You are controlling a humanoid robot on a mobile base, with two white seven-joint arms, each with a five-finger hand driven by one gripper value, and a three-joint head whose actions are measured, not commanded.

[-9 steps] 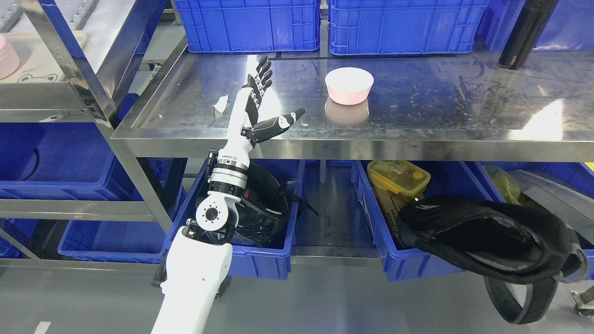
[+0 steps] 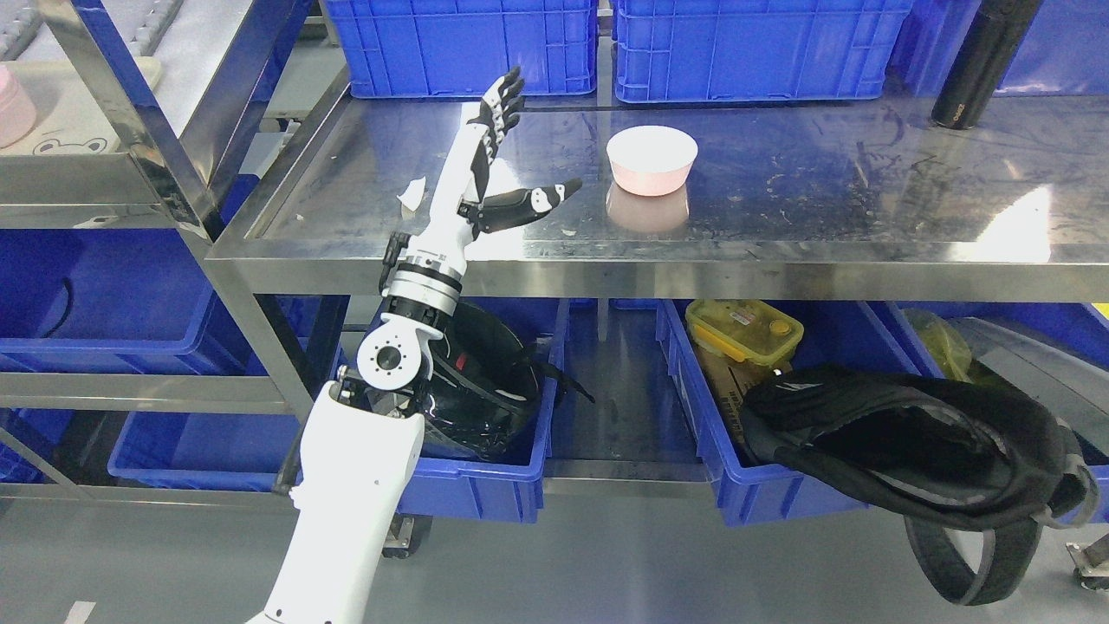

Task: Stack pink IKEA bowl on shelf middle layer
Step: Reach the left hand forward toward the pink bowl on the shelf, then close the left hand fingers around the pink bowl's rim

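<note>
Left hand [image 2: 494,165] open over the steel shelf [image 2: 780,251], pink bowl [image 2: 651,159] to its right.

I see my left arm reaching up from the lower left, the hand spread wide and holding nothing — fingers [image 2: 504,97] pointing toward the blue crates [image 2: 459,43] at the back, thumb [image 2: 541,198] stretched out toward the bowl. The bowl sits upright on the shelf, near the thumb tip but apart from it. A black bottle [image 2: 983,65] stands far right — a scrap of white paper [image 2: 412,194] lies just left of my wrist.
</note>
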